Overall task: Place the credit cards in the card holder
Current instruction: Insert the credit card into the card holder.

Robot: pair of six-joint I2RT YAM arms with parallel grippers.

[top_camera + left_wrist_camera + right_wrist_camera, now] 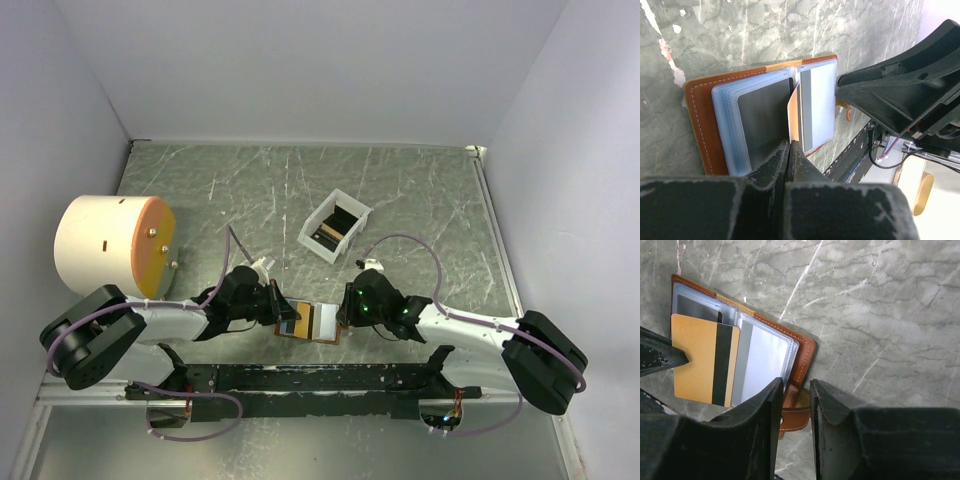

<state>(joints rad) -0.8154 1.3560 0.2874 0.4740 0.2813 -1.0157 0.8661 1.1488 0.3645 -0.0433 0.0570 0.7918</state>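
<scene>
- Card holder [308, 323]: brown stitched leather with pale blue-grey clear plastic pockets. It lies open and flat on the tabletop [420, 200] at lower centre of the top view, between the two grippers. Its opened spread runs left to right.
- Snap tab [796, 412]: a brown leather strap projecting from the holder's lower edge in the right wrist view.
- Gold card [695, 360]: thin, rigid and rectangular, with a dark stripe along one long edge. Its long axis runs top to bottom in the right wrist view, and it stands tilted over the holder's centre fold.
- Left gripper [789, 145]: the fingers are clenched on one edge of the gold card.
- Right gripper [792, 385]: the fingers stand slightly parted, with the snap tab in the gap. They do not pinch it yet.
- Pocket contents: a dark card [765, 120] sits in the left-hand pocket. A pale card with a grey stripe [820, 105] sits in the right-hand pocket.
- White box [312, 240]: rectangular plastic, at upper centre of the tabletop, holding further dark and tan cards [335, 225].
</scene>
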